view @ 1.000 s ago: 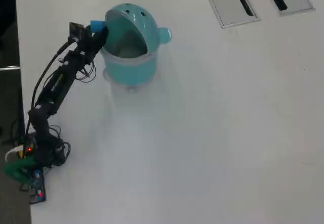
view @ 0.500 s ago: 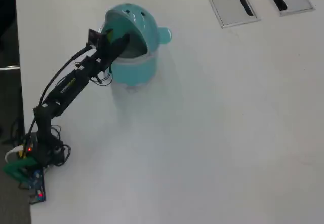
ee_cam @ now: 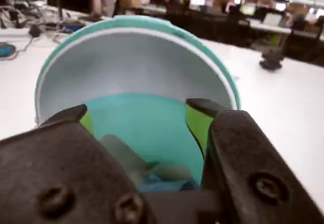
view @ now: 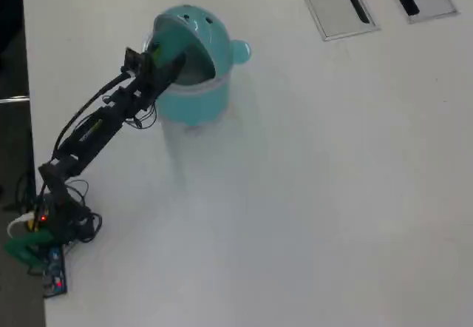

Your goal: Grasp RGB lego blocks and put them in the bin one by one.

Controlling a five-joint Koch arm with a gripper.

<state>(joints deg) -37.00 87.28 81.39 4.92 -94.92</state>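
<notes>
The tool (ee_cam: 139,120) is held spread and empty at the bin's (view: 194,94) mouth; a blue block (ee_cam: 164,184) seems dropped inside. Withdrawal is called for next.

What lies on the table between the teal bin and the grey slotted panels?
Nothing: in the overhead view the white table is bare between the bin and the slotted panels. No loose block shows there.

Overhead view evenly lit and a bit washed out, soft faint shadow under the bin (view: 194,83), wrist view blurred close up, background desks dimmer and defocused
</notes>
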